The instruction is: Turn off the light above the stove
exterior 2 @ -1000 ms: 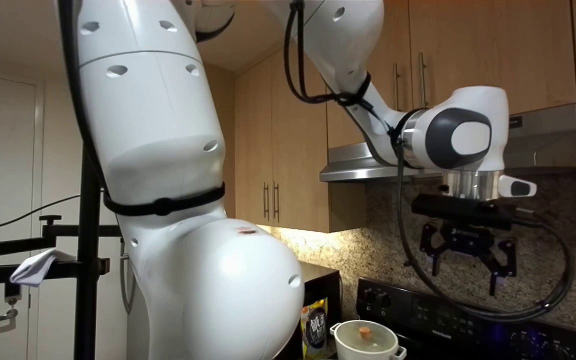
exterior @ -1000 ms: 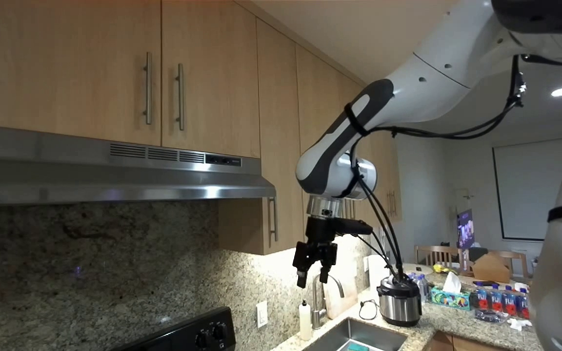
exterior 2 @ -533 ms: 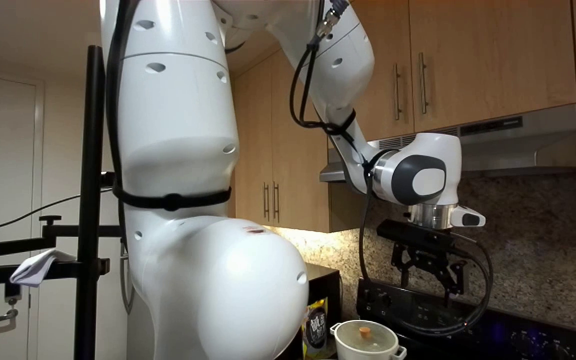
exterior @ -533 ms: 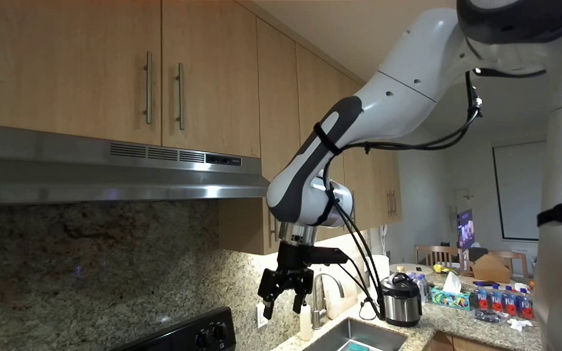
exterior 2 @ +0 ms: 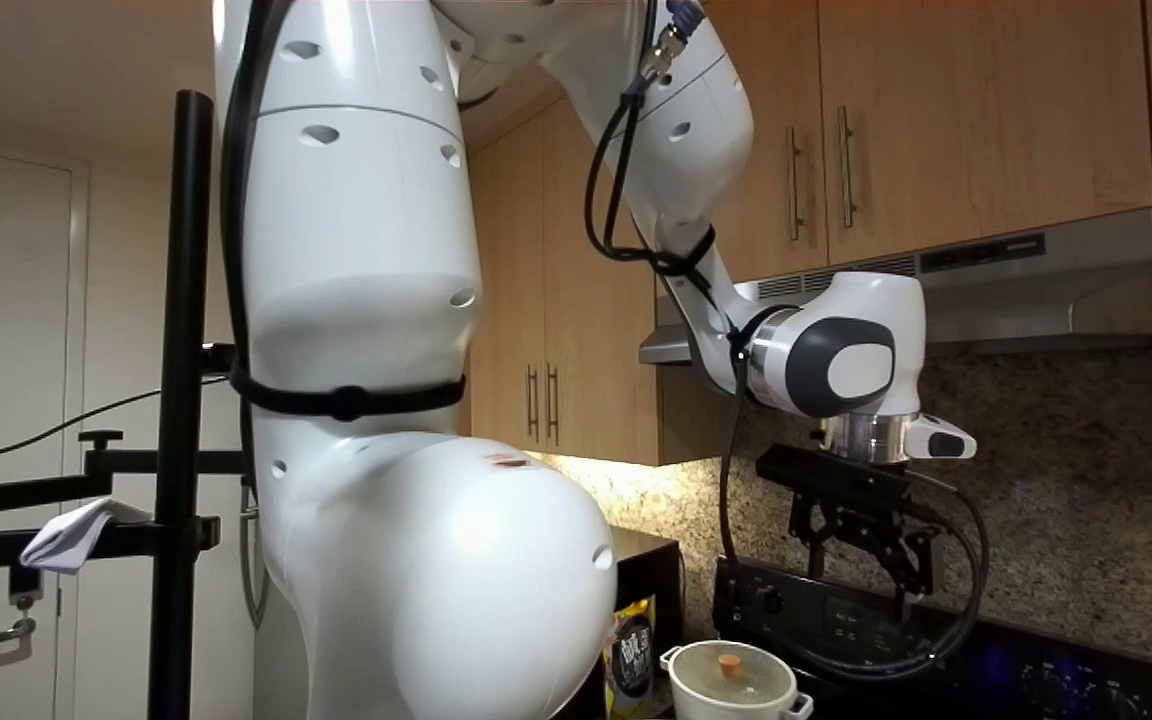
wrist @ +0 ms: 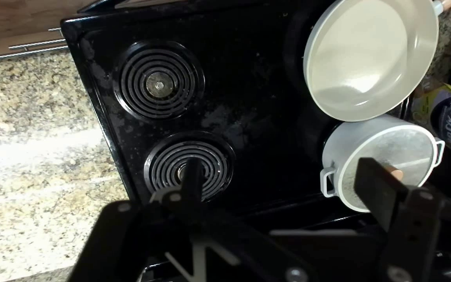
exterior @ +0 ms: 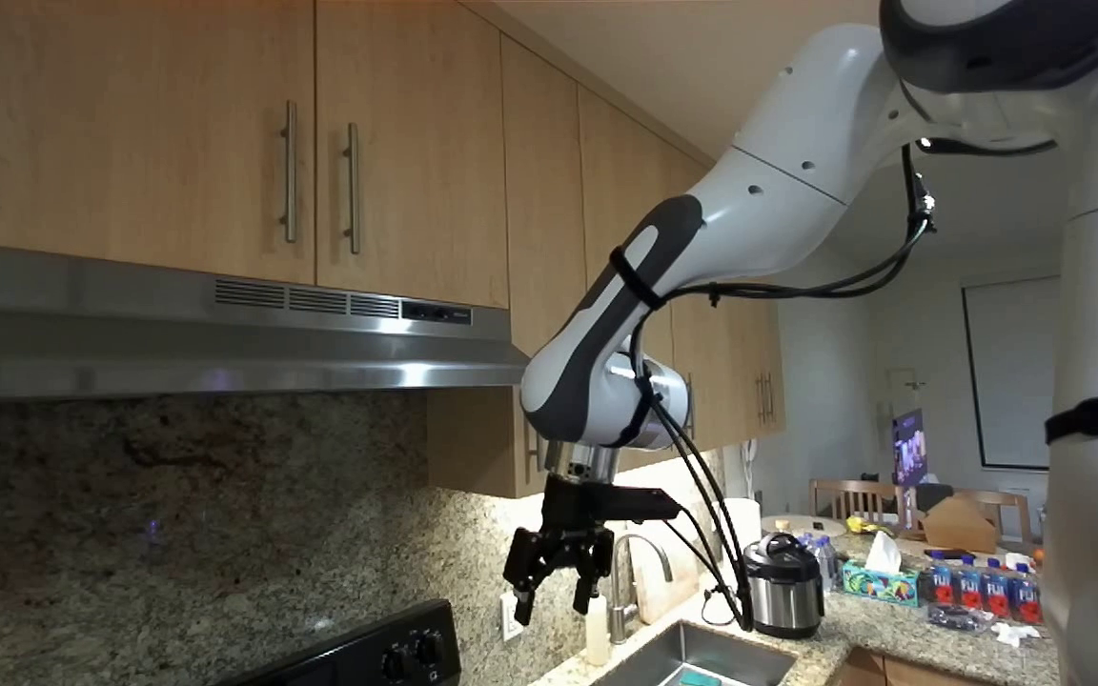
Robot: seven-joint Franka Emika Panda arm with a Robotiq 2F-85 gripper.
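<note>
Black gripper (wrist: pixel 281 161) hangs above stove (wrist: pixel 257 117), fingers spread apart, nothing between them. Beyond: stainless hood (exterior 2: pixel 1016 300), dark control panel (exterior 2: pixel 983 250) on its upper front, well apart from gripper; lamp itself not visible. Switch likely sits on that panel. Best way, probably: raise gripper to panel height, bring fingertips together into one narrow tip, come in square, press lightly. Against one second ago: gripper lower, and panel no longer mostly behind wrist (exterior 2: pixel 851 350) in exterior view. Against half second ago: next to no shift.
</note>
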